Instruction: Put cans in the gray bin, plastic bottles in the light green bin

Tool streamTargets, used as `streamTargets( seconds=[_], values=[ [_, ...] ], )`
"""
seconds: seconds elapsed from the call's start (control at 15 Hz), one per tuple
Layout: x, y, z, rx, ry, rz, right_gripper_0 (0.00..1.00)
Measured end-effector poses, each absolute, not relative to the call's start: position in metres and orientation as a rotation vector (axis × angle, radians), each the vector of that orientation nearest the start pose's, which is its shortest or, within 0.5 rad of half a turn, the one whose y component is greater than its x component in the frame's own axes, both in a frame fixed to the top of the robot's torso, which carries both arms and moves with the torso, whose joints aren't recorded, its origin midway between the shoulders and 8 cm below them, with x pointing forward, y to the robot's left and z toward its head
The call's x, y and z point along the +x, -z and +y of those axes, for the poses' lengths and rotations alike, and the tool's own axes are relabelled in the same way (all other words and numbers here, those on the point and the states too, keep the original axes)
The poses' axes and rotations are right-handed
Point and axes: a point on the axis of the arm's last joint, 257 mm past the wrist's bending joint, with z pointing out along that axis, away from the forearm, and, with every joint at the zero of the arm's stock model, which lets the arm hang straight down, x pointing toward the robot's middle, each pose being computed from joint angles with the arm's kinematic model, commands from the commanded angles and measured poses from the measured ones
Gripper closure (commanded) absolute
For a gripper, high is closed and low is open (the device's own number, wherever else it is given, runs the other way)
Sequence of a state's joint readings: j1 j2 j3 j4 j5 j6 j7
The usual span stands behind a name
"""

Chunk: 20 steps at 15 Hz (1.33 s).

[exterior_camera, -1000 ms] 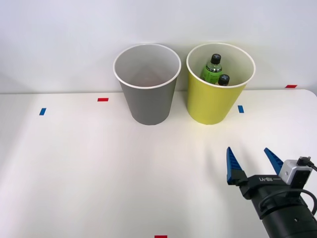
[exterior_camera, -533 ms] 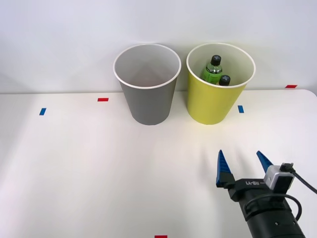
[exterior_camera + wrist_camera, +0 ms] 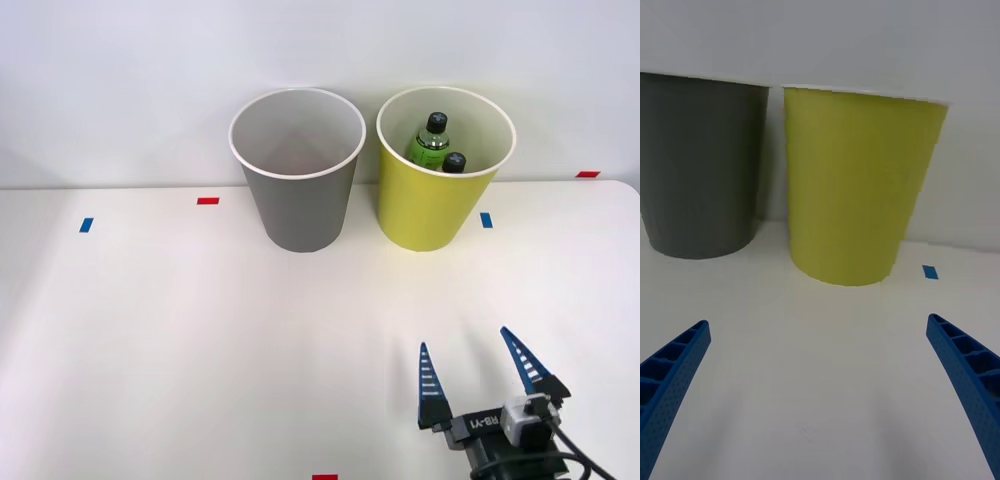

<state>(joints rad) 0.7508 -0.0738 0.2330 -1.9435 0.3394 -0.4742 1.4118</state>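
The gray bin [image 3: 297, 170] stands at the back of the white table, and its white inside shows nothing. Right beside it is the light green bin [image 3: 440, 170], holding two plastic bottles [image 3: 430, 141] with green labels and black caps; the second bottle's cap [image 3: 453, 161] pokes up by the near rim. My right gripper [image 3: 480, 372] hovers low over the table near the front edge, well in front of the green bin, open and holding nothing. From the wrist, both the gray bin [image 3: 700, 165] and the light green bin [image 3: 857, 184] stand ahead beyond the blue fingers [image 3: 674, 371]. No cans are in view.
Small red tape marks [image 3: 207, 201] and blue tape marks [image 3: 486, 220] dot the table [image 3: 180, 340]. A white wall rises behind the bins. Another red mark [image 3: 324, 477] sits at the front edge.
My right gripper has drawn back toward the table's front edge and shifted a little left, staying open. The bins and bottles have not moved.
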Motion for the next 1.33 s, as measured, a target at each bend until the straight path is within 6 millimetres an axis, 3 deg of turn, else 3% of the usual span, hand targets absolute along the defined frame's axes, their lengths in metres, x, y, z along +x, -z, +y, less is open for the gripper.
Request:
streamTargets(
  seconds=[0.33, 0.67, 0.93, 1.33],
  values=[
    [0.264, 0.259, -0.172, -0.179, -0.092, 1.509, 0.00],
    [0.230, 0.285, -0.175, -0.148, -0.080, 1.542, 0.00],
    [0.220, 0.296, -0.170, -0.176, -0.075, 1.556, 0.00],
    [0.218, 0.297, -0.166, -0.178, -0.084, 1.561, 0.00]
  ],
)
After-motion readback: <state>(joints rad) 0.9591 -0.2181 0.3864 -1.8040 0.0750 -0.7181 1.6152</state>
